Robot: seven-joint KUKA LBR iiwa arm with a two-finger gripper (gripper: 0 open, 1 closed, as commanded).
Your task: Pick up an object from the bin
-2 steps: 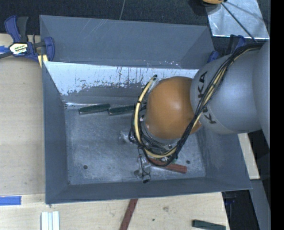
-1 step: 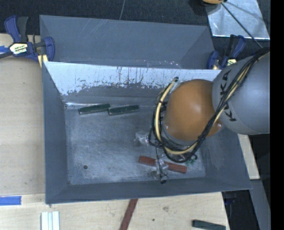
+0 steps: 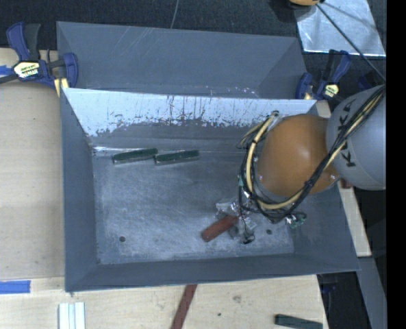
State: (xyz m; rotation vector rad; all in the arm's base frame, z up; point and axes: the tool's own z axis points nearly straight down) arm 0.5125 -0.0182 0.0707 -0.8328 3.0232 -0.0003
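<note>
One hand (image 3: 244, 223) is low over the floor of the grey metal bin (image 3: 78, 204), toward its front right, beneath the arm's smooth orange cover (image 3: 292, 157). How far it is open I cannot tell. It meets the right end of a short reddish-brown stick (image 3: 214, 232), which lies flat and slanted, its left end nearer the front. Well apart, near the back wall, two flat dark green bars (image 3: 135, 156) (image 3: 176, 157) lie end to end on the scuffed floor.

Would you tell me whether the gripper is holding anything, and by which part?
It cannot be told: the gripper sits at the right end of the brown stick, but a hold is not clear.
</note>
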